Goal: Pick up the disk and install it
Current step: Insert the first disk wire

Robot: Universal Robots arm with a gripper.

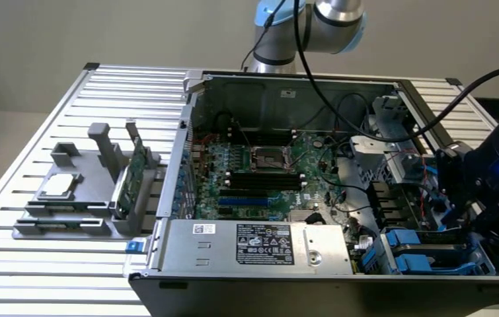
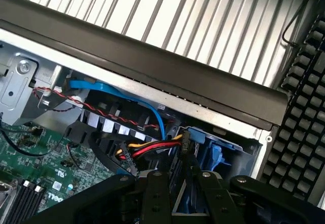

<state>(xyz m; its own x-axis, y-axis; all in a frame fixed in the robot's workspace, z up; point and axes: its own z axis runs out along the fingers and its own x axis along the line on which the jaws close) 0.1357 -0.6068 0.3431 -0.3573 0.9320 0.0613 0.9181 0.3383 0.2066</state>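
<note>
- On the exterior view's left, a grey holder (image 1: pixel 64 211) is sitting on the slatted table (image 1: pixel 20 264), carrying 1 silver chip (image 1: pixel 59 187) and 1 upright green card (image 1: pixel 135 175).
- In the middle, the open computer case (image 1: pixel 183 165) is showing its motherboard (image 1: pixel 258 172) and power supply (image 1: pixel 258 244).
- On the exterior view's right, the gripper (image 2: pixel 180 179) is reaching into the blue drive bay (image 1: pixel 421 264).
- Its 2 fingers (image 2: pixel 155 198) are standing about a third apart, clamping the disk (image 2: pixel 189 196), which is sitting edge-on between them inside that bay.
</note>
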